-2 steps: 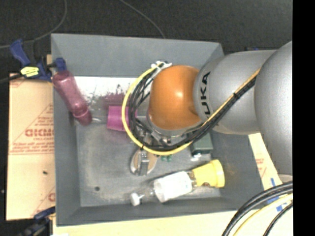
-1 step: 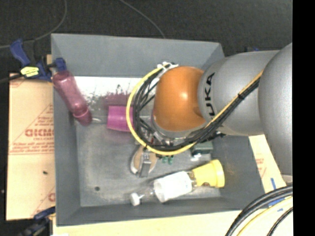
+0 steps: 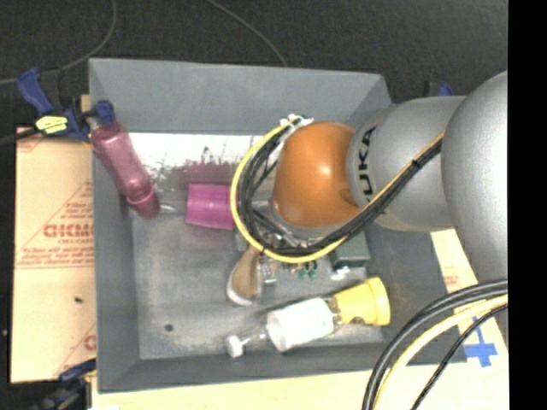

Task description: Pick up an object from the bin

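Note:
The gripper (image 3: pixel 286 267) shows only as dark metal parts under the orange wrist cover, low over the middle of the bin. Just left of and below it lies a tan oval thing with a white edge (image 3: pixel 244 280), close to those parts; contact cannot be told. A white plastic bottle with a yellow end (image 3: pixel 301 323) lies on its side along the front wall, below the gripper. A magenta cup (image 3: pixel 208 205) lies on its side to the upper left. A green flat thing (image 3: pixel 354 249) peeks out from under the arm on the right.
A purple bottle (image 3: pixel 124 169) leans in the back left corner against the bin's wall. The arm and its orange cover with looped cables hide the bin's right and middle. Bare floor lies at the front left.

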Controlling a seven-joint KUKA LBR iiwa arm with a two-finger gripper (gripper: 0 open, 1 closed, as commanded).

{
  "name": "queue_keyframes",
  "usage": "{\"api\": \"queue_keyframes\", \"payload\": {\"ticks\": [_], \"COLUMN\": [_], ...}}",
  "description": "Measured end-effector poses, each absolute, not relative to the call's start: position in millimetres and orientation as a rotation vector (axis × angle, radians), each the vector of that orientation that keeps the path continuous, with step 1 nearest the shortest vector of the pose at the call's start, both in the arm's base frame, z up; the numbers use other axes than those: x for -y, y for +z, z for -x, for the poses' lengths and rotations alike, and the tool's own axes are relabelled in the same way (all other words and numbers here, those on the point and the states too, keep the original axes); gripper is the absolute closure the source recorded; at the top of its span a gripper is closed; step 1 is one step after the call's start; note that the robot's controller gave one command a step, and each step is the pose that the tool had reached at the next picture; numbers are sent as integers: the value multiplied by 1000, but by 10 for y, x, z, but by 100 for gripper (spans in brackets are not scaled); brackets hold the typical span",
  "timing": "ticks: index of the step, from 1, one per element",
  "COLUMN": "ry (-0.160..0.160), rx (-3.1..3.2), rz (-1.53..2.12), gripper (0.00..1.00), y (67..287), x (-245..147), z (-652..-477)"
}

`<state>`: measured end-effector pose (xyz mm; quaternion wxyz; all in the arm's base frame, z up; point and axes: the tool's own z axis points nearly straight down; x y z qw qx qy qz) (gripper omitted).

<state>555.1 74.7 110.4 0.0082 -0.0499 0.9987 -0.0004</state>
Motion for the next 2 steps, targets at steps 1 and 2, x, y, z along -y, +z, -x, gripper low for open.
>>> {"api": "queue_keyframes", "payload": {"ticks": [1,2], "ry": [4,11], "rx": [-3130,-3124], "rz": [58,13], "gripper": [0,0], "y": [984,730], "x": [-674,-504], "z": [-5601,-5761]}}
